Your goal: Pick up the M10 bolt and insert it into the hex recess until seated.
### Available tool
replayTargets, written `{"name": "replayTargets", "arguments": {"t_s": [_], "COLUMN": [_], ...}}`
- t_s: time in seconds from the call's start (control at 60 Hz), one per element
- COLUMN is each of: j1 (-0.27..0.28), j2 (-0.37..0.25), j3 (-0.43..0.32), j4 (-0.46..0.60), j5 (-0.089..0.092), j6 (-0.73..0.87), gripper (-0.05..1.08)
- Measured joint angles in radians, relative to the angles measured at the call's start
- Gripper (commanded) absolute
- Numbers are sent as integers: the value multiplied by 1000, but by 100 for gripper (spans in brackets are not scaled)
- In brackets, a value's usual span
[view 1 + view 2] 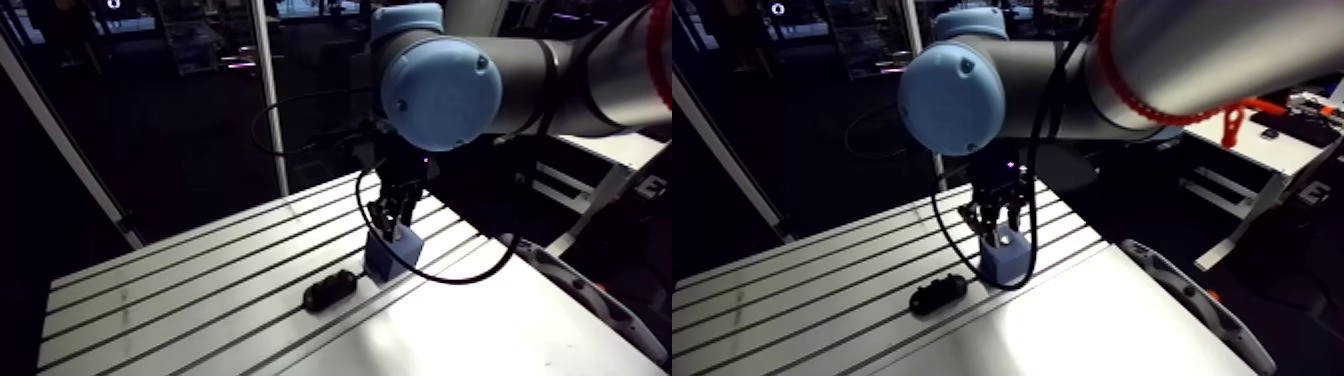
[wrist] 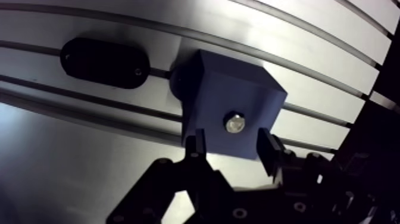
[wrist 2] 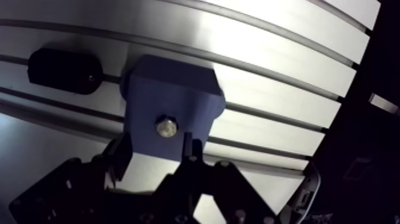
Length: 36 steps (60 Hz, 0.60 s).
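Metal glints from the top face of the blue block (image 2: 232,95). That is the M10 bolt (image 2: 234,124), standing in the block's recess with its bright end standing well up. Whether it is fully down I cannot tell from where I stand.

The gripper (image 2: 232,149) hangs just above the block. Its two fingers (image 2: 195,148) are spread apart, one on each side of the bolt and gripping nothing.

I would judge the bolt to be steel: stiff, dense for its size, hard to damage, and smooth enough to slip under a loose pinch. Enough of it stands proud of the block, so there is purchase for the fingers. A hold would have to be square across that exposed end.

The block itself looks like light plastic. I cannot see whether it is fastened to the table (image 2: 89,179), so a sideways shove might shift it.

A black oval piece (image 2: 104,62) lies on the table near the block, off to one side and apart from it, outside the fingers' reach. A dark round shape sits against the block's far corner; what it is I cannot make out. The table's slots pass under and beside the block, and a dropped bolt could roll into one. Nothing stands between the fingers and the bolt.
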Motion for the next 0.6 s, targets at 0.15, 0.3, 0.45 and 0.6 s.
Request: {"name": "replayTargets", "arguments": {"t_s": [0.15, 0.3, 0.45, 0.6], "j1": [0, 0, -1, -2], "j2": [3, 5, 6, 8], "j3": [2, 2, 1, 1], "j4": [-2, -4, -4, -7], "j5": [0, -1, -3, -5], "j6": [2, 5, 8, 9], "gripper": [47, 49, 50, 52]}}
